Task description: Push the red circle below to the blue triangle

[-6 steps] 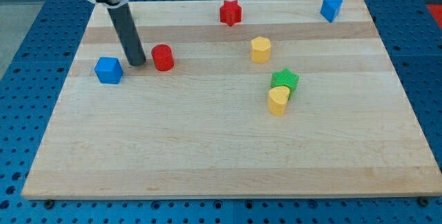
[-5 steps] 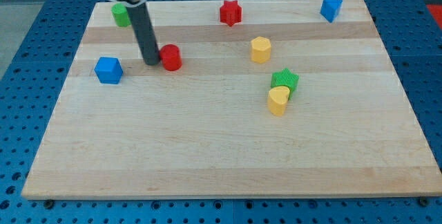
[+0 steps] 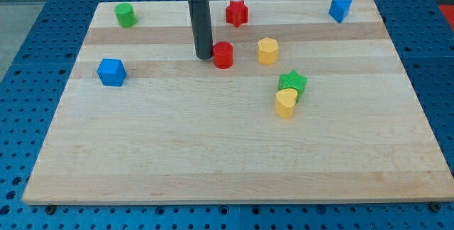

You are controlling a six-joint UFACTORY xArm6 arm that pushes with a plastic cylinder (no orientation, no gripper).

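The red circle [image 3: 223,55] is a short red cylinder near the middle of the board's upper half. My tip [image 3: 204,56] stands right against its left side. The blue triangle [image 3: 340,8] lies at the board's top right corner, far to the right of and above the red circle. The yellow hexagon block [image 3: 267,50] sits just right of the red circle, between it and the blue triangle.
A red star block [image 3: 237,13] is near the top edge, above the red circle. A green cylinder [image 3: 125,15] is at top left, a blue cube [image 3: 111,72] at left. A green star block [image 3: 292,83] touches a yellow heart-shaped block [image 3: 285,103] right of centre.
My tip has slid to the right along the board, pushing the red circle rightward from near the blue cube to beside the yellow hexagon. The green cylinder is uncovered.
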